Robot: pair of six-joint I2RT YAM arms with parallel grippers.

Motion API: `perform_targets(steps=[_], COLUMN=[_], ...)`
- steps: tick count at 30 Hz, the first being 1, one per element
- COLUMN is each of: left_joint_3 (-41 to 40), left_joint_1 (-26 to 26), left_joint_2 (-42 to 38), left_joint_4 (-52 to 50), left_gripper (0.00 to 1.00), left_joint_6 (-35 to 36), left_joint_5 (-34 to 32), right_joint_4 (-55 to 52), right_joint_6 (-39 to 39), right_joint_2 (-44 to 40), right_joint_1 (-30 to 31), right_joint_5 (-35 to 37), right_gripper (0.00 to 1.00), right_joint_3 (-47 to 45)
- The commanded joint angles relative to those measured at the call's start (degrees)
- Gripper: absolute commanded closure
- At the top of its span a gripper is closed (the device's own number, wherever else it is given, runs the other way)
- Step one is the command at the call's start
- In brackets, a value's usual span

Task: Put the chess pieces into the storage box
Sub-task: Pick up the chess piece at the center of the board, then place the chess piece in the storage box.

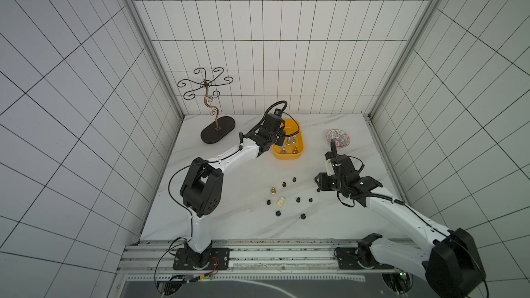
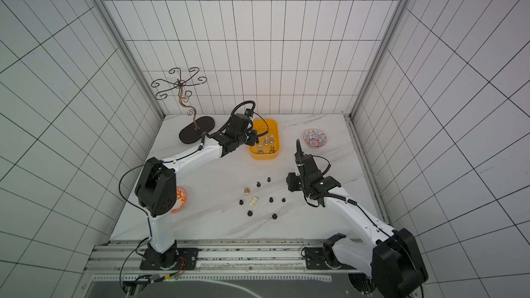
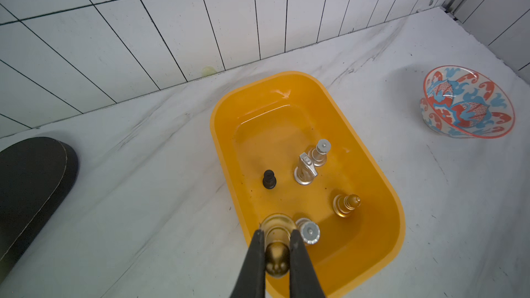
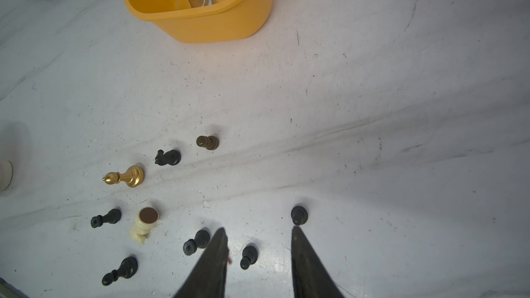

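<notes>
The left gripper (image 3: pixel 276 233) was clamped tight on a gold piece (image 3: pixel 276 259), holding it base down at the edge of the storage box (image 3: pixel 223 127), just beside a standing silver piece (image 3: pixel 309 231). Let go there, it might have clipped the rim and tumbled outside, or knocked the silver one over into the others already in the box. In front of the box, the loose chess pieces (image 1: pixel 298 199) waited on the marble tabletop (image 1: pixel 229 219), a cream piece (image 4: pixel 144 225) lying on its side among them. The right gripper (image 4: pixel 258 232) stood partly open with nothing in it, well above the black pawns (image 4: pixel 248 256). Two of them sat below its fingers (image 4: pixel 218 253), so coming down carelessly could have toppled a neighbour and sent it rolling away
</notes>
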Motion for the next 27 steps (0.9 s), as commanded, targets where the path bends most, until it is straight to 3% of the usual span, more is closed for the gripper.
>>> perform_targets(steps=[1, 13, 27], left_joint_3=[6.91, 25.78, 28.69], left_joint_1=[1.56, 3.49, 3.72], left_joint_2=[4.73, 21.46, 28.4], left_joint_4=[0.49, -1.41, 1.36], left_gripper=[0.91, 0.9, 0.86], left_joint_6=[1.64, 1.65, -1.29], left_joint_5=[0.35, 1.68, 3.48], right_joint_4=[-1.74, -3.65, -3.88], right_joint_6=[0.39, 0.91, 1.51], right_joint_2=[-0.9, -2.24, -2.58], right_joint_1=[0.35, 0.15, 0.16], right_joint_5=[0.08, 0.09, -0.04], right_gripper=[0.62, 0.62, 0.62], right_joint_3=[-2.52, -3.52, -4.42])
